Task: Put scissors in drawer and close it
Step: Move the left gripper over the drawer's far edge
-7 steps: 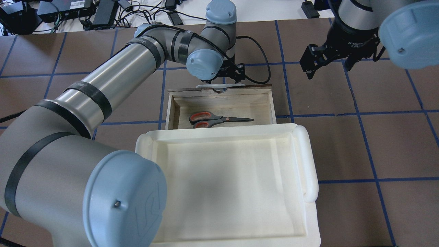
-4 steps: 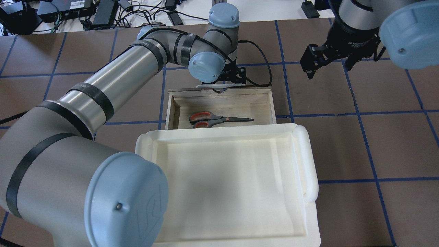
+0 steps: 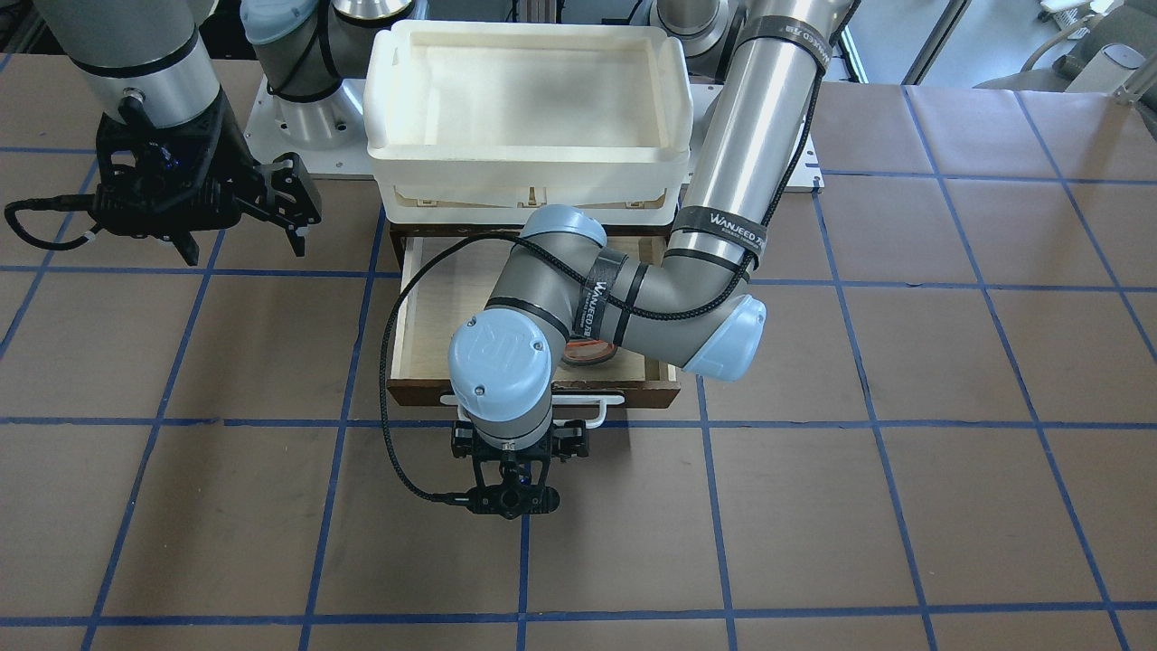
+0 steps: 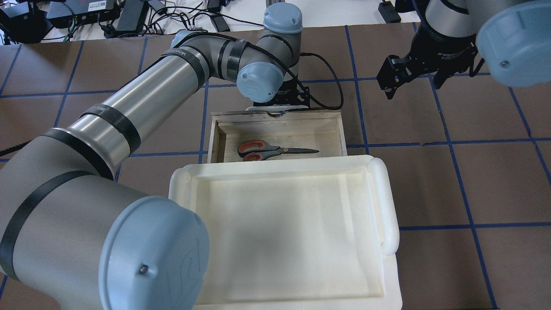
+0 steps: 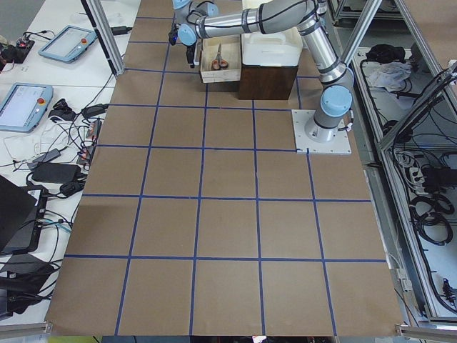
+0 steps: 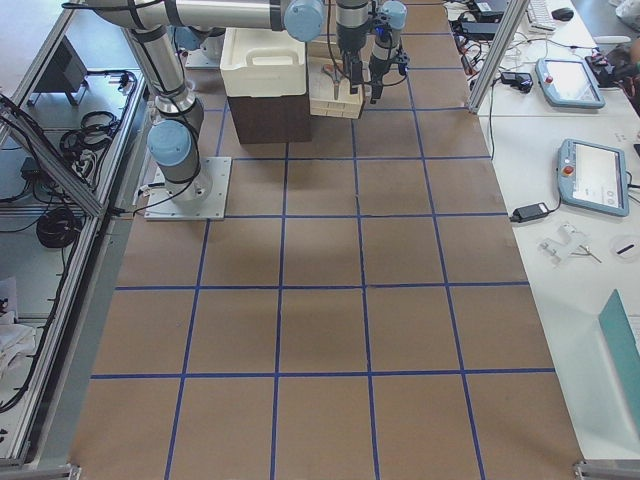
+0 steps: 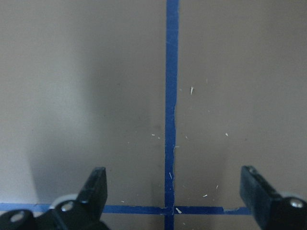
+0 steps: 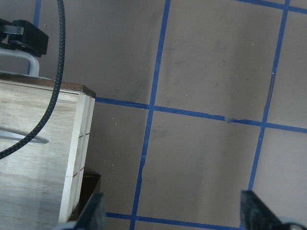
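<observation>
Scissors [image 4: 275, 150] lie flat in the pulled-out drawer [image 4: 301, 131], blades toward the robot's right, touched by neither gripper. Left gripper [image 7: 175, 187] has its jaws spread wide over bare table [image 7: 96, 72] just beyond the drawer's white bar handle [image 3: 592, 397]. The right gripper [image 4: 411, 79], jaws also wide, hangs well off to the drawer's right side.

even bright overhead light, soft shadows; steel arm [image 4: 142, 92] glares; wrist views slightly soft.
</observation>
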{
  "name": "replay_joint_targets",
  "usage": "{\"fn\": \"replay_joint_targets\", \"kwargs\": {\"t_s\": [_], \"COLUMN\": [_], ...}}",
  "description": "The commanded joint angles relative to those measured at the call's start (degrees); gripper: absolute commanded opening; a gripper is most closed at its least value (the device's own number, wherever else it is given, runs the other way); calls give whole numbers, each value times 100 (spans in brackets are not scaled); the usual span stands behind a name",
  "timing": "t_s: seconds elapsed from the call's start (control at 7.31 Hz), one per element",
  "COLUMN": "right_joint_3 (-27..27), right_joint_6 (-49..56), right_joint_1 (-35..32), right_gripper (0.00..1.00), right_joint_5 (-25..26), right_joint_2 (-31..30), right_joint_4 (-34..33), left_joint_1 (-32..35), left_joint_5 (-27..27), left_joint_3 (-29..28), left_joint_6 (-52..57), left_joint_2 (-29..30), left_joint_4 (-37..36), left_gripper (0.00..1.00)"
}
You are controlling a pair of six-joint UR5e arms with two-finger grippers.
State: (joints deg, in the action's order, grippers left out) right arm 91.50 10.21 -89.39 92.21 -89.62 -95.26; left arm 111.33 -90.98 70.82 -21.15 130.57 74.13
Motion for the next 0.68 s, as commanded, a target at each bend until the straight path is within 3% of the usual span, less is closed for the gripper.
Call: {"fn": "replay_joint_targets", "kwargs": {"t_s": [0.0, 0.55], "right_joint_3": [0, 0], "right_joint_6": [51, 86], "right_joint_1": [0, 0], "right_gripper": [100, 100], "right_joint_5": [7, 16], "right_joint_2": [6, 6], "right_joint_4": [-1, -1], "left_joint_1": [37, 37], "left_joint_5": [71, 116], "left_joint_3": [10, 141], "left_joint_6": [-3, -3], "left_joint_2": [-49, -260], "left_joint_4": [41, 111], "left_gripper": [100, 100]}}
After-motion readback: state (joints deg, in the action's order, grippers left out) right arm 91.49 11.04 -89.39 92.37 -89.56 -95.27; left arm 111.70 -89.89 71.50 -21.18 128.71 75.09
